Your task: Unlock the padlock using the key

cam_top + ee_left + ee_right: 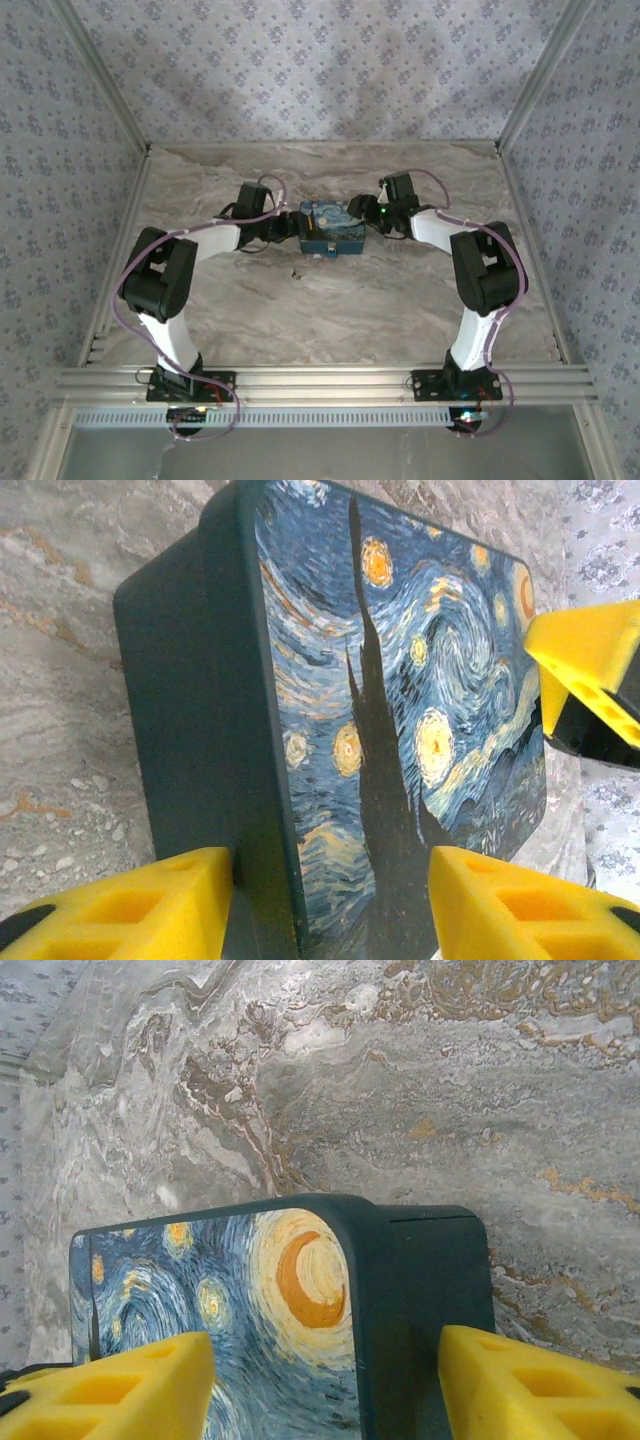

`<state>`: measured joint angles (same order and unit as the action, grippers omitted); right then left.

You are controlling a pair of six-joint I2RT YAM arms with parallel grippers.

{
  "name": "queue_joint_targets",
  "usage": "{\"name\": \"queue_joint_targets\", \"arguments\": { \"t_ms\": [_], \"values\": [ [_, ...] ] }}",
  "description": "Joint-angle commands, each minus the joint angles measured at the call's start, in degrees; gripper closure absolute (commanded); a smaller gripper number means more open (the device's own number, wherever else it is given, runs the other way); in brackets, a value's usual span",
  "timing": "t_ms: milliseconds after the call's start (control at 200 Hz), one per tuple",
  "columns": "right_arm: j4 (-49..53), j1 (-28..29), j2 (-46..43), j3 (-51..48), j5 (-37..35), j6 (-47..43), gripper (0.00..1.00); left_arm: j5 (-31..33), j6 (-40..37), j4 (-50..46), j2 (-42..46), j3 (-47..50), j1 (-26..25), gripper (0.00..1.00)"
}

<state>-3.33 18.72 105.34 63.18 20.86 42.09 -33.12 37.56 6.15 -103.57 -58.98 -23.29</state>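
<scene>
Box mid-table, flat, lid on, painted with a swirling night sky; contents hidden

Left tool at the box's left end, fingers spread. From its wrist one yellow finger lies beside the dark side wall and the other over the lid, with the rim between them; cannot tell if either touches

Padlock: taken to be the pale bit on the box's near wall, too small to be sure

Right tool at the box's right end, also spread. From its wrist a corner of the box sits between the fingers, one over the lid, one by the wall

Table: grey-brown marbled top. Walls on three sides, pale floral paper. Metal rail along the near edge

Dark speck on the table, just near of the box, too small to name
</scene>
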Motion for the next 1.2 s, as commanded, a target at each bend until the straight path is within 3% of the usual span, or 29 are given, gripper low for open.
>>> {"name": "queue_joint_targets", "arguments": {
  "t_ms": [0, 100, 300, 470, 600, 879, 1199],
  "values": [
    [3.58, 0.64, -0.16, 1.48, 1.43, -2.1, 0.33, 0.46, 0.73, 2.72, 2.16, 0.24, 0.5, 0.42],
    [5.86, 0.03, -1.71, 1.6, 0.2, -3.75, 0.29, 1.45, 0.91, 2.4, 4.18, 1.93, 0.95, 0.35],
    [13.58, -0.53, -6.72, 2.19, -4.32, -8.61, 0.27, 5.13, 0.55, -0.73, 11.2, 6.56, 2.43, 0.32],
    [20.0, 0.01, -13.84, 0.33, -7.55, -11.6, 0.28, 12.68, -1.1, -14.89, 18.07, 7.13, 1.48, 0.35],
    [22.84, 1.87, -20.8, -3.15, -8.37, -13.68, 0.28, 18.98, 0.49, -25.56, 20.31, 6.78, -2.69, 0.38],
    [25.3, 6.34, -32.88, -12.15, -11.16, -12.56, 0.28, 28.02, 6.87, -33.77, 14.82, 3.57, -12.55, 0.45],
    [25.8, 6.77, -37.66, -16.03, -12.34, -11.94, 0.28, 32.8, 9.48, -37.61, 5.37, -2.58, -15.82, 0.56]
  ]
}}
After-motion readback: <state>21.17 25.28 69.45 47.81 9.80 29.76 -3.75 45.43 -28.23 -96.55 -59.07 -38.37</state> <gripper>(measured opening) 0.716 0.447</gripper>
